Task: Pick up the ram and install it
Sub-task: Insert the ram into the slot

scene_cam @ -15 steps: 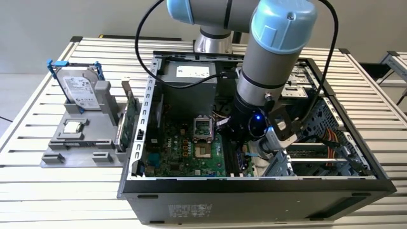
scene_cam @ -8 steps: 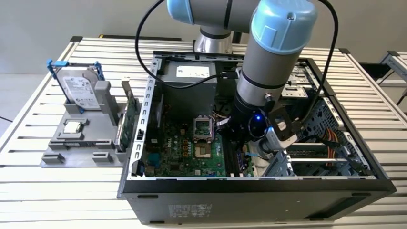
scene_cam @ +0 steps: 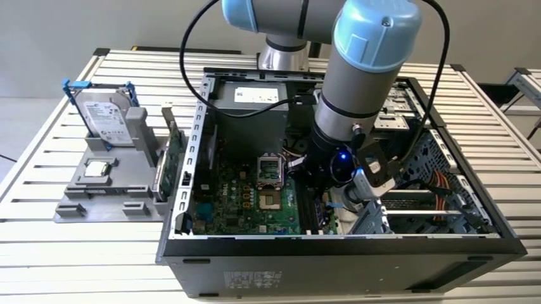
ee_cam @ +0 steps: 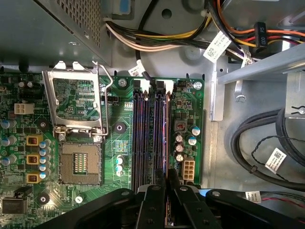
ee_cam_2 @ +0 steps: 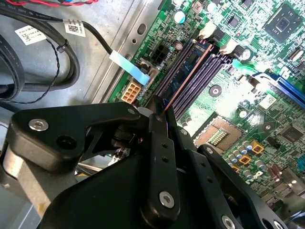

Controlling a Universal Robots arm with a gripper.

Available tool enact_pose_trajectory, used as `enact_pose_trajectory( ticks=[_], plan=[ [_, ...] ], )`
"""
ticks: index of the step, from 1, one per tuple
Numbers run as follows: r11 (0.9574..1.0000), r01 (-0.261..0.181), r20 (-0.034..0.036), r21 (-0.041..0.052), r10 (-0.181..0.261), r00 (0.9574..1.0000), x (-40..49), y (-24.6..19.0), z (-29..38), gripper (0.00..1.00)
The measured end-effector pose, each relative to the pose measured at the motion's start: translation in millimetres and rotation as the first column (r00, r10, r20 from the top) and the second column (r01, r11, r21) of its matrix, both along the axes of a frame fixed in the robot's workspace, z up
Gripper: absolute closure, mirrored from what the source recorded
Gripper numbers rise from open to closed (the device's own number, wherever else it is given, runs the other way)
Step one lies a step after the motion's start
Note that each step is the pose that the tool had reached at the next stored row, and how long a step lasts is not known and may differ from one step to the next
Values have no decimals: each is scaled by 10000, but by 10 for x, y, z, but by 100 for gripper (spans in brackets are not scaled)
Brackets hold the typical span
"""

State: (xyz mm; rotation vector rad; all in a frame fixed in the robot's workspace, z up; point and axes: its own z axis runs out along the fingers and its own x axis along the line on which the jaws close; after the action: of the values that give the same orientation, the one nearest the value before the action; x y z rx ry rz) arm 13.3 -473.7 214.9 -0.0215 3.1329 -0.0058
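Exterior view: the arm reaches down into the open computer case, and the gripper hangs low over the motherboard, near the case's front wall, at between two and three o'clock from the open processor socket.

Ram position: in the second wrist view the ram shows edge-on as a thin reddish line running from the fingertips toward one o'clock, lying along the memory slots. It appears to stand in one slot or just above it; how deep it sits I cannot tell.

Jaws: closed to a narrow gap on the near end of the ram, one finger flat against each face. In the first wrist view the fingers meet at six o'clock, with the stick's thin edge rising from them toward twelve between the slots.

Grip point: the hold is at one end of the stick, not its middle, so the far end is unsupported.

Risk, tilt: pressing from one end could seat the near end while the far end rides high; the cause is the off-centre hold.

Risk, misalignment: the slots lie close together, so a slight sideways offset could put the edge on a slot wall, and force could then bend the board.

Risk, latches: the white clips at the far end may block seating if they are not open; their state is unclear.

Risk, neighbours: the capacitors and the white connector stand just beside the slots, within reach of the fingers.
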Motion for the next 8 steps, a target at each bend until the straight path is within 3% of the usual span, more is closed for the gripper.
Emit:
enact_pose_trajectory(
  ticks=[4, 5, 8],
  plan=[
    [10000, 0, 3, 0, 0, 10000, 0, 0, 0, 100],
    [10000, 0, 4, 0, 0, 10000, 0, 0, 0, 0],
    [10000, 0, 5, 0, 0, 10000, 0, 0, 0, 0]
  ],
)
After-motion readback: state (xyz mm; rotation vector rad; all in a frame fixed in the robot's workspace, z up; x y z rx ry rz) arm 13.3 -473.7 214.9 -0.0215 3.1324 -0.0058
